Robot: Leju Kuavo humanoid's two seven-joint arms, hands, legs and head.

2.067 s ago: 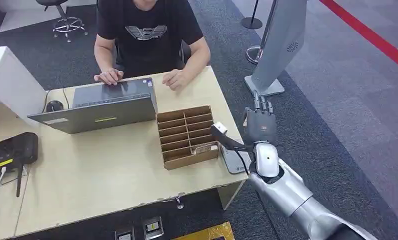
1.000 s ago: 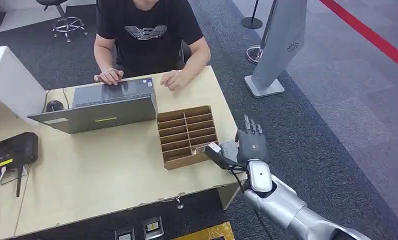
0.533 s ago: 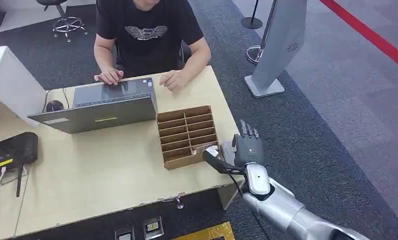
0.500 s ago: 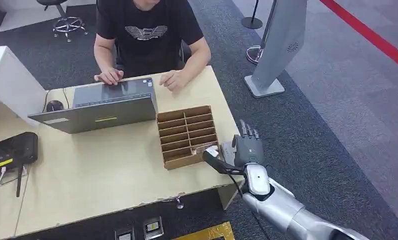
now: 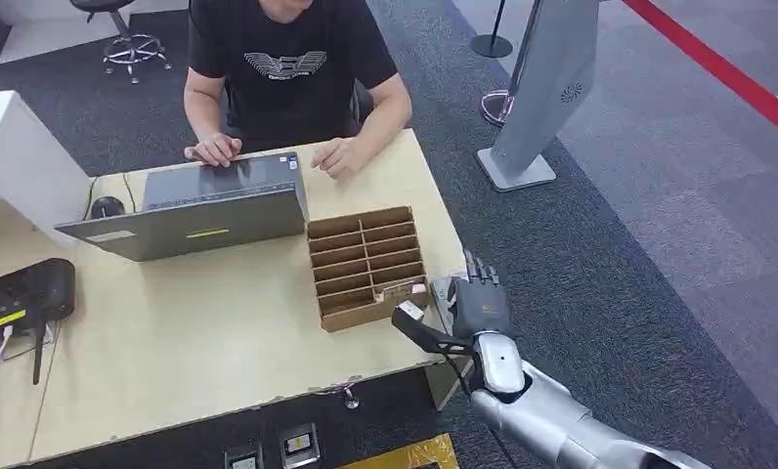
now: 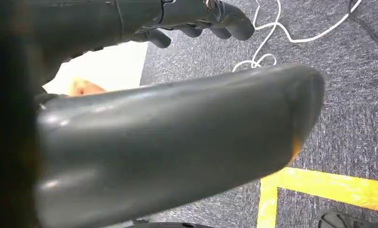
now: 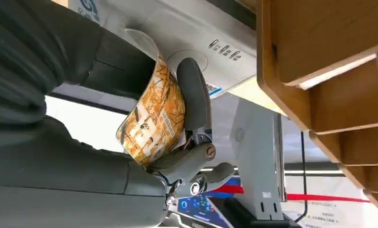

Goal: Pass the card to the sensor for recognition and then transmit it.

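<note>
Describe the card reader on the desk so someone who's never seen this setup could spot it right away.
Start at the tan desk and find the cardboard divider box beside the open laptop. The card reader is the flat pale grey pad lying at the desk's edge beside that box, under the right hand. It alone lies flat and grey, unlike the brown box.

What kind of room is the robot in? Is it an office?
Probably an office or reception desk: a person sits with a laptop at a wooden desk, on grey carpet, with an office chair behind.
</note>
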